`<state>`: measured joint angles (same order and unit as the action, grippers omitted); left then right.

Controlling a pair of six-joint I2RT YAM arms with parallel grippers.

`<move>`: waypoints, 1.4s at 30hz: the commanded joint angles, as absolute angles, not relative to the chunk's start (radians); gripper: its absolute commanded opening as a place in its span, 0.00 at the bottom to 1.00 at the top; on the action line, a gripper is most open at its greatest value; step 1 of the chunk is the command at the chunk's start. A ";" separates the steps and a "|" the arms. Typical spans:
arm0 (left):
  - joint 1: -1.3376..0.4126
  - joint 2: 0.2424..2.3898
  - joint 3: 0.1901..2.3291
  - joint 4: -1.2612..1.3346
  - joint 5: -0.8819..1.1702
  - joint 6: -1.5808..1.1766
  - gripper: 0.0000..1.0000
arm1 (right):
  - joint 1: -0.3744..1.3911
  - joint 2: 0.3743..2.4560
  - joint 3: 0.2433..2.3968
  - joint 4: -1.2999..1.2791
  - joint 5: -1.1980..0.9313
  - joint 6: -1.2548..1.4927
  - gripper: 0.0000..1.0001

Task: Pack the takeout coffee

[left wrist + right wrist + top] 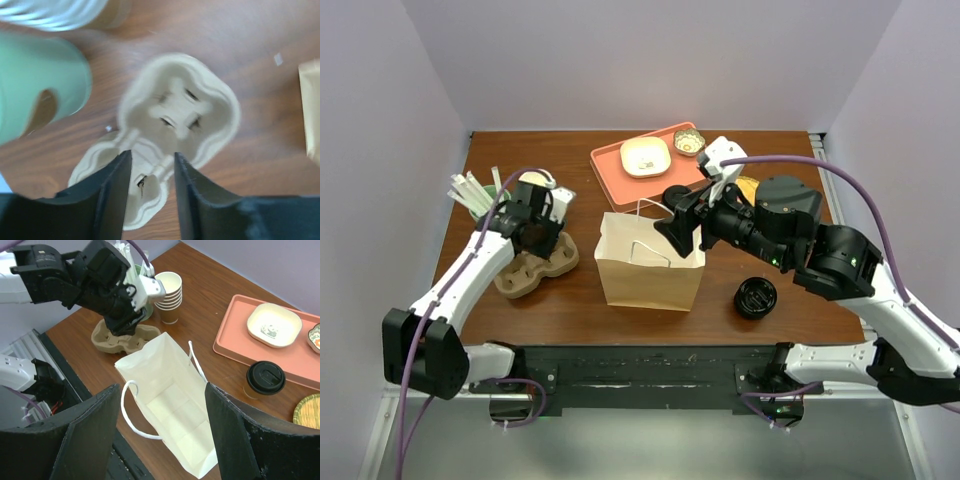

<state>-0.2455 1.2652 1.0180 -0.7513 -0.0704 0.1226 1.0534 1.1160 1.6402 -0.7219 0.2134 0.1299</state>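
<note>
The takeout coffee [265,379], a small cup with a black lid, stands on the table beside the pink tray; in the top view its lid shows behind the bag. The brown paper bag [650,262] stands open and empty at the table's middle; its white inside shows in the right wrist view [175,405]. My right gripper [162,387] is open and empty, hovering above the bag's mouth [678,225]. My left gripper [150,165] is open, low over the pulp cup carrier [175,115], its fingers still above the carrier; it also shows in the top view [535,235].
The pink tray [615,170] holds a white dish [646,156] and a small bowl [689,142]. A squat black round piece [756,297] lies right of the bag. A stack of cream cups [169,295] and a green straw holder [475,195] stand at the left. A woven mat [307,410] lies near the coffee.
</note>
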 commanded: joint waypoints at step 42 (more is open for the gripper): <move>-0.196 1.341 0.945 -0.726 0.023 0.687 0.45 | 1.054 1.201 1.793 -0.795 0.176 0.038 0.73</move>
<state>-0.2039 1.3312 0.9092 -0.7280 0.0227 0.6529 1.0534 1.2011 1.7561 -0.8085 0.1833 0.0479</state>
